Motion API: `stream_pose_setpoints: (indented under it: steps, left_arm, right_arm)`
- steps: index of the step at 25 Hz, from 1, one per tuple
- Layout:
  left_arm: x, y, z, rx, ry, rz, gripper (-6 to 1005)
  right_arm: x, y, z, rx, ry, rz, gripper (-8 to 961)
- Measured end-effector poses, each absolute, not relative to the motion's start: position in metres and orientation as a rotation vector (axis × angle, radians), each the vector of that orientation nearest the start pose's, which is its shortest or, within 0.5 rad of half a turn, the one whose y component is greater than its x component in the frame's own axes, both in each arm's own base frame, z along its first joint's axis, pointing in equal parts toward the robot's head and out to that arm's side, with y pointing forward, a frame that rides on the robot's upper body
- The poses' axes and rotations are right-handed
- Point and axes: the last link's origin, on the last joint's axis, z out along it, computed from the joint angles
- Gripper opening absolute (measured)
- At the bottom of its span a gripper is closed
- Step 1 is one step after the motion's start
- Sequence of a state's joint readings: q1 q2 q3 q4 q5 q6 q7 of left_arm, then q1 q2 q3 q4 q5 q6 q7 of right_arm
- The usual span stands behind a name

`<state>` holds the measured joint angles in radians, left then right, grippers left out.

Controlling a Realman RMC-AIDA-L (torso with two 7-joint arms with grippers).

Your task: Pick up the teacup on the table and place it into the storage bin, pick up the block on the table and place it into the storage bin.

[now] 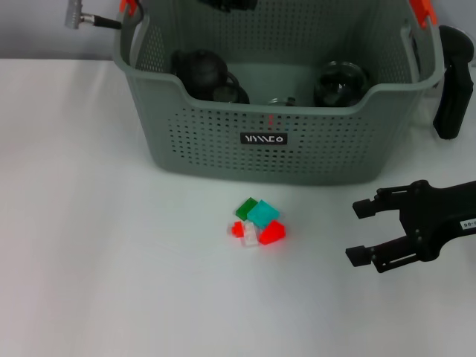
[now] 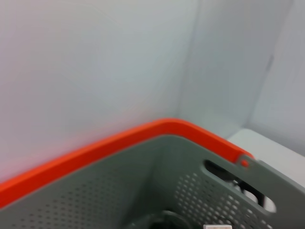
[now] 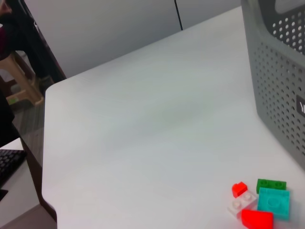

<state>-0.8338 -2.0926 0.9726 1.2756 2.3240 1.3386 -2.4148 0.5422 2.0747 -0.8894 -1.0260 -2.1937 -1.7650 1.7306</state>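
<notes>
— Right gripper [image 1: 359, 232], black, sits lower right of the head view, jaws apart, empty. And the block?

— Small cluster of red, green, teal and clear plastic bricks [image 1: 257, 222] at centre, before the grey-green perforated storage bin [image 1: 223, 141]. Probably light, rigid, slippery; pinch its flat sides.

— Left gripper?

— Unseen.

perforated matt plastic storage bin [image 1: 297, 149]; glossy plastic blocks [image 1: 258, 222]; smooth white table [image 1: 111, 260].

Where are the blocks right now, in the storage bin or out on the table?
Out. The blocks lie clustered on the white table in front of the storage bin, with the open right gripper beside them.
</notes>
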Motion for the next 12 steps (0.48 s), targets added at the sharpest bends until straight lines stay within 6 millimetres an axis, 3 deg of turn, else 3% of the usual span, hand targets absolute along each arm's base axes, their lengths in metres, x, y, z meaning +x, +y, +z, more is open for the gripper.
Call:
stream_pose_setpoints:
  steps: [5, 12]
  left_arm:
    - [-0.0933, 0.4424, 0.0561, -2.454, -0.789, -0.357, 309]
    - [-0.0946, 0.4397, 0.0635, -2.438, -0.776, -0.380, 474]
  right_arm:
    - [0.2254, 0.3230, 0.0209, -3.030, 0.617, 0.262, 916]
    - [0.2232, 0.3244, 0.0204, -3.035, 0.607, 0.256, 915]
